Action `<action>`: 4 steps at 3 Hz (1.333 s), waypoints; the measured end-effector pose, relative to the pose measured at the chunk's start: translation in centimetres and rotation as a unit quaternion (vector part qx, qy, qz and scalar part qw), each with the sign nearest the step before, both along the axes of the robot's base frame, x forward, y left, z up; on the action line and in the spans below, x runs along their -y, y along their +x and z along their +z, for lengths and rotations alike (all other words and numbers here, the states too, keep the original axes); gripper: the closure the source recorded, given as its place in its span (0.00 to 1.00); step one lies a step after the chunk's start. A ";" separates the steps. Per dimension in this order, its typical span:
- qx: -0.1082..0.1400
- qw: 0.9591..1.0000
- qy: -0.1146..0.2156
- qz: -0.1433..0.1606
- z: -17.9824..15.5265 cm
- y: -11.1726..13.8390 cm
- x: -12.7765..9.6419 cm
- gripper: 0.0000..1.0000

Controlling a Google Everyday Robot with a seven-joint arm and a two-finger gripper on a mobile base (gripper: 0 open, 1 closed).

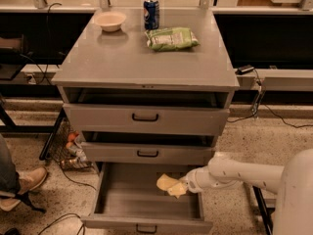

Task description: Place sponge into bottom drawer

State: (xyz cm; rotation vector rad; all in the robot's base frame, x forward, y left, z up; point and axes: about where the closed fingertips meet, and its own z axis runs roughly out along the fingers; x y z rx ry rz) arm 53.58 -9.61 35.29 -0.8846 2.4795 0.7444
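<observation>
The bottom drawer [128,198] of the grey cabinet is pulled wide open, with its black handle at the front. My white arm reaches in from the right. My gripper [177,188] hangs low inside the drawer, near its right back part, opening to release the pale yellow sponge [165,181]. The sponge sticks out to the left of the white fingers [180,190], close over the drawer floor. I cannot tell whether it touches the floor.
On the cabinet top stand a pale bowl [110,20], a blue soda can [151,12] and a green snack bag [171,38]. The top drawer [145,119] and middle drawer [146,153] are slightly open. A person's boot [23,182] and a wire basket [67,149] are at the left.
</observation>
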 end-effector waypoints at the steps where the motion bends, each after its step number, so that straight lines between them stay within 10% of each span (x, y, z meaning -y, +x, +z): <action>1: -0.007 1.000 0.001 -0.013 -2.6 0.8 0.2 0.50; 3: 0.013 0.999 0.011 -0.030 -4.7 3.5 -0.2 0.03; 4: 0.033 0.999 0.014 -0.041 -3.5 4.0 0.2 0.00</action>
